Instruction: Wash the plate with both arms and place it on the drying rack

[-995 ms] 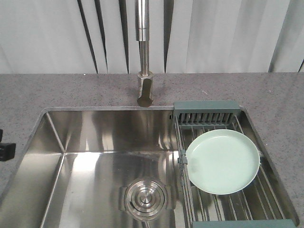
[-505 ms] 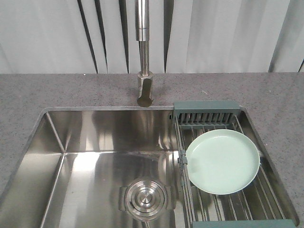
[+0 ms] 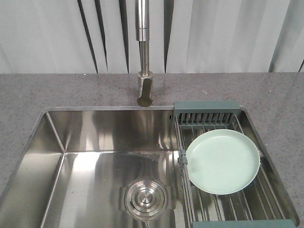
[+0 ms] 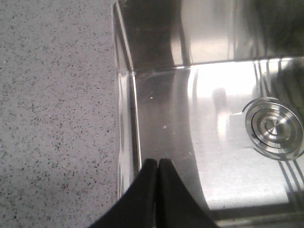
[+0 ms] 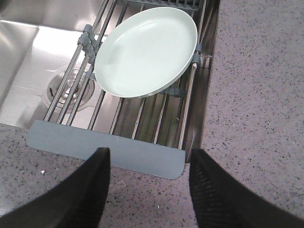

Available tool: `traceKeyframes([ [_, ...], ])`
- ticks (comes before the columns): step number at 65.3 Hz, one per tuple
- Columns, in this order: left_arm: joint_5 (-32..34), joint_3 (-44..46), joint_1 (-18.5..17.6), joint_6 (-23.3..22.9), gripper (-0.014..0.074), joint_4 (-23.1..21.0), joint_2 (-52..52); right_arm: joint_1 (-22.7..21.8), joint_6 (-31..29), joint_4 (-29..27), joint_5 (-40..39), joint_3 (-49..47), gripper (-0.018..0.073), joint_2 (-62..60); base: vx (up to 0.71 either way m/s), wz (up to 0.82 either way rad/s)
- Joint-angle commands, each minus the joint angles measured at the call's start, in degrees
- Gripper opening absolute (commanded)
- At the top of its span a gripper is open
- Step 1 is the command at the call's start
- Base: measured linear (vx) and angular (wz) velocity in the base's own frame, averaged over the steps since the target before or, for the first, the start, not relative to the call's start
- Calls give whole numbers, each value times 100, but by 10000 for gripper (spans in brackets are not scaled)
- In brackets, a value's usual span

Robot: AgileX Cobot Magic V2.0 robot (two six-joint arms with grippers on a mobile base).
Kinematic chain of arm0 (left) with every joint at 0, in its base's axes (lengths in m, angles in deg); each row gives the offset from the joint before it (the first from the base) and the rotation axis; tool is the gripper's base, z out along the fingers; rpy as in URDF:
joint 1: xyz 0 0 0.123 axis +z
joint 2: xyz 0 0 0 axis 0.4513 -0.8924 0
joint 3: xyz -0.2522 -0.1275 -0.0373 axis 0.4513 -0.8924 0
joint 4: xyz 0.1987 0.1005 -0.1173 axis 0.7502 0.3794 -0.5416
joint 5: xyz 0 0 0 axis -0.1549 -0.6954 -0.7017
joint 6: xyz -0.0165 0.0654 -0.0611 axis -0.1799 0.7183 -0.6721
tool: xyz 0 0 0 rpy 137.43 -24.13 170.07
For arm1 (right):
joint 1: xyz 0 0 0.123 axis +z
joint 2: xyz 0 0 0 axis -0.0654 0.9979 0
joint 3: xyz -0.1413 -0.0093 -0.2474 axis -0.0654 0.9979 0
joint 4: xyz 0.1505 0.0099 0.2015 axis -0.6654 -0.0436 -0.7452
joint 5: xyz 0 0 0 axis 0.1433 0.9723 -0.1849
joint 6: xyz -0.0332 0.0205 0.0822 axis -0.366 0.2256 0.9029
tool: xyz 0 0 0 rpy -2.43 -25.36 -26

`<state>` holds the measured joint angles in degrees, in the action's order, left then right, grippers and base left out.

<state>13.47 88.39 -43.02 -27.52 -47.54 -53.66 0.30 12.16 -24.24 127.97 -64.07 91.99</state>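
The plate [image 3: 222,161] lies flat on the drying rack [image 3: 209,113] at the right end of the sink [image 3: 95,133], face up across the metal rods and just short of the slotted end bar; nothing is touching it. As far as I can judge, the placing is done — the plate is where the task wants it, and there is no sign of water running from the tap [image 3: 143,52]; whether it was properly washed I cannot tell from here. What seems left is only for the arms to clear off.

The left gripper [image 4: 158,164] has its two fingers pressed tight together, tips meeting, holding nothing; it hangs over the sink's left wall, beside the grey counter [image 4: 52,104]. The right gripper [image 5: 149,164] is spread wide — one dark finger either side of the view — empty, above the near end bar of the rack, with the plate lying beyond it.
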Motion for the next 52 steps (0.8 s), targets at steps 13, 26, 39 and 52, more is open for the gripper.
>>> traceKeyframes([
  [13,1355,-452,599,457,-6,-547,934,-18,-23,-24,-296,-151,379,42,0,0],
  [26,2748,-1335,1129,1326,-6,-1237,1728,-18,-23,-24,-296,-151,379,42,0,0],
  [39,4064,-2416,1444,1419,-6,-1364,2580,-18,-23,-24,-296,-151,379,42,0,0],
  [52,4877,-3318,1560,1408,-6,-1359,3335,-18,-23,-24,-296,-151,379,42,0,0],
])
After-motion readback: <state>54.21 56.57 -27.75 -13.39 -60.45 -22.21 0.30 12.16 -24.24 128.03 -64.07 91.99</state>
